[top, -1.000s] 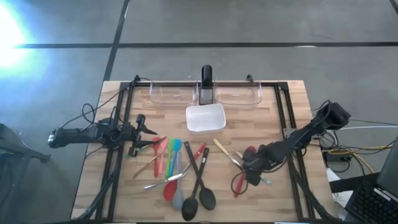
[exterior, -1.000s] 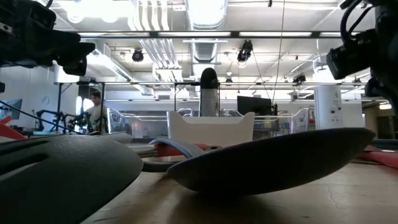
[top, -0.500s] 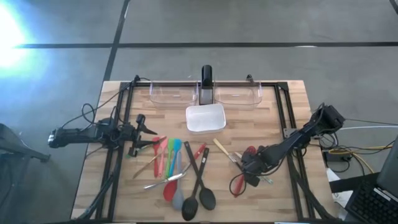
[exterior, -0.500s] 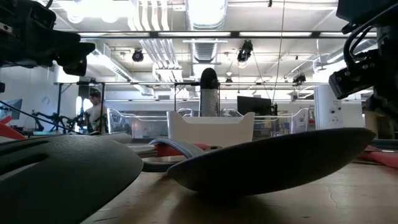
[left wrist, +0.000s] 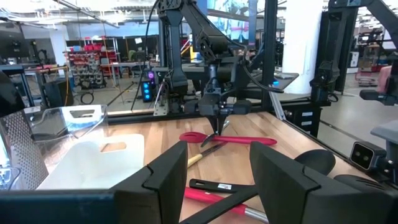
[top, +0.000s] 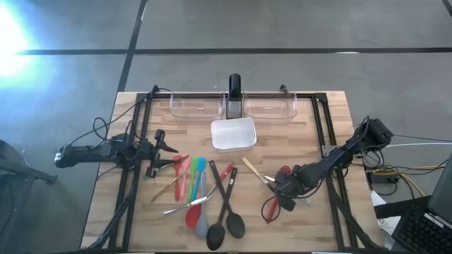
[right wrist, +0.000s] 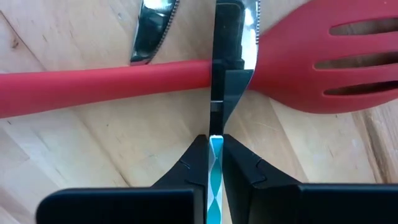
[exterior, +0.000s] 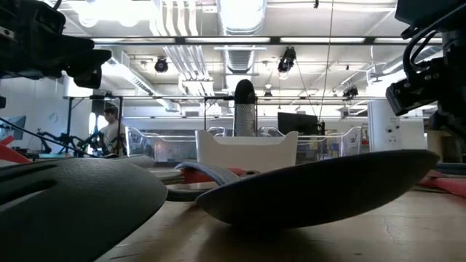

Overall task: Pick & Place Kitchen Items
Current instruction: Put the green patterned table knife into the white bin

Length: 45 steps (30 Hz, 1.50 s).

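- Right of the desk (top: 332,233), low among the cutlery, the right claw (right wrist: 216,144) has pinched shut on a thin piece with a teal handle (right wrist: 216,163); the grasp step looks made, the lift not yet.
- Next move, I judge: raise it straight, clear of the red spatula (right wrist: 155,81) it crosses.
- That piece lies flat on top of the spatula, its long axis across the spatula's handle, metal end pointing away from the claw.
- Left claw (left wrist: 217,168) waits half open, empty, at the desk's left.
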Each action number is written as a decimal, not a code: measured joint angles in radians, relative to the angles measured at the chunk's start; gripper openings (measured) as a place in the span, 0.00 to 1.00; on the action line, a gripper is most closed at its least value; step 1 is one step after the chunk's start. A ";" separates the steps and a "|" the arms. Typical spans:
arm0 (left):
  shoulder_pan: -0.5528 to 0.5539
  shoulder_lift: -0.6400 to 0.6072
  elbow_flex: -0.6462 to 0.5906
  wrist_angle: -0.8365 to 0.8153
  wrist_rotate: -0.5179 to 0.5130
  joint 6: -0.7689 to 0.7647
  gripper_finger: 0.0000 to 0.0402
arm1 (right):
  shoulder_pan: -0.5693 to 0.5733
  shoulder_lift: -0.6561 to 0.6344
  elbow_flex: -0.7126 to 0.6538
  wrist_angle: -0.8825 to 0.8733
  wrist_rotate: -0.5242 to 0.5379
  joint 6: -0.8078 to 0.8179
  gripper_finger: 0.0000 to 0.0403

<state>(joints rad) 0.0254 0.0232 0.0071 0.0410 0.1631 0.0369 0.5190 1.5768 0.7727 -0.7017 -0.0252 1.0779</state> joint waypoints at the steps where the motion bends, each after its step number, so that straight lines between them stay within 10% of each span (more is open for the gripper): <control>1: 0.000 0.000 0.000 0.000 0.000 0.000 0.45 | 0.000 -0.002 0.000 0.000 -0.003 0.000 0.04; 11: 0.000 0.000 0.000 0.001 0.000 0.000 0.45 | 0.000 -0.131 0.039 -0.088 -0.022 0.005 0.04; 21: 0.000 0.000 0.000 0.002 0.000 0.000 0.45 | -0.121 -0.242 0.159 -0.130 0.283 -0.168 0.04; 33: 0.000 0.000 0.000 0.002 0.000 0.000 0.45 | -0.435 -0.094 0.432 -0.134 0.279 -0.751 0.04; 45: 0.000 0.000 0.000 0.002 0.000 0.000 0.45 | -0.636 0.161 0.752 -0.418 0.253 -0.983 0.04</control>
<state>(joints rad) 0.0251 0.0235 0.0072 0.0433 0.1635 0.0372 -0.1168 1.7382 1.5243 -1.1198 0.2278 0.0947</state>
